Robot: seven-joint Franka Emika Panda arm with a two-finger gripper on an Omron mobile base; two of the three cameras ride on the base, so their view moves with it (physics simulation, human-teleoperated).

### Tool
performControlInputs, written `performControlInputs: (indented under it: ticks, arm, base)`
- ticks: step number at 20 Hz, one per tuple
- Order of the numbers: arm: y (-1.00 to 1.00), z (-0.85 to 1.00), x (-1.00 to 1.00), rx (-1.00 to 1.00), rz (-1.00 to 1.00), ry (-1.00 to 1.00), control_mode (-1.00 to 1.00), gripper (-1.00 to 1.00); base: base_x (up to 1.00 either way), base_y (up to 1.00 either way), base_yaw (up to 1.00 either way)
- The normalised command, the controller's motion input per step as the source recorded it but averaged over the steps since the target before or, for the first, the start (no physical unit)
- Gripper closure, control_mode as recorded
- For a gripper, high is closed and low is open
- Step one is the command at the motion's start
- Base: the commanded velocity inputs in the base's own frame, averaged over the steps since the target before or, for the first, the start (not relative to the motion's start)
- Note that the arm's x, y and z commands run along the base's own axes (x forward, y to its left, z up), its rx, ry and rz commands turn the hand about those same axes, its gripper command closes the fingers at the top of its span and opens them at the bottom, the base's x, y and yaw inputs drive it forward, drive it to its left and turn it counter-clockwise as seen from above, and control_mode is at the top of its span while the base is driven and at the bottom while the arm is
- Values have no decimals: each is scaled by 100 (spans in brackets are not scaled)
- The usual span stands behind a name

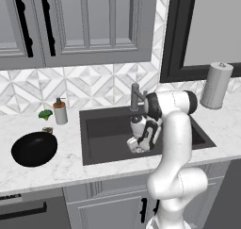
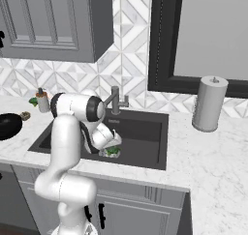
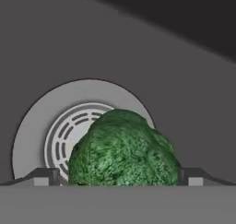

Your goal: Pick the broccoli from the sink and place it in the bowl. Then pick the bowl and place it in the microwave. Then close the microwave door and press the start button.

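Note:
The bright-green broccoli [image 3: 123, 148] lies on the round silver drain [image 3: 32, 140] on the floor of the dark-grey sink [image 1: 108, 129]. My gripper [image 3: 119, 178] is lowered over it and stands open, one fingertip on each side of the floret. From the right base view the broccoli [image 2: 114, 152] peeks out just under the gripper [image 2: 109, 150]. In the left base view the gripper [image 1: 136, 145] is down in the basin and hides the floret. The black bowl [image 1: 34, 149] sits on the counter left of the sink. The microwave and its door are out of view.
A grey faucet [image 1: 136, 96] stands behind the basin, close to my arm. A soap dispenser [image 1: 60, 111] and a darker leafy green piece [image 1: 45, 114] sit at the back left. A paper towel roll [image 1: 216, 85] stands on the right counter.

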Motion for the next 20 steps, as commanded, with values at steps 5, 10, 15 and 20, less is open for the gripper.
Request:
performControlInputs:
  ticks: [5,10,15,20]
  arm:
    - [-21,-24,11,0,5,-2,-100,-100]
    - [-31,-20,-1,0,3,-7,-100,100]
    - [1,-6,-20,0,0,-8,-100,100]
    - [72,32,-43,0,-1,-12,-100,100]
  base:
    - [0,0,0]
    - [0,0,0]
    - [0,0,0]
    - [0,0,0]
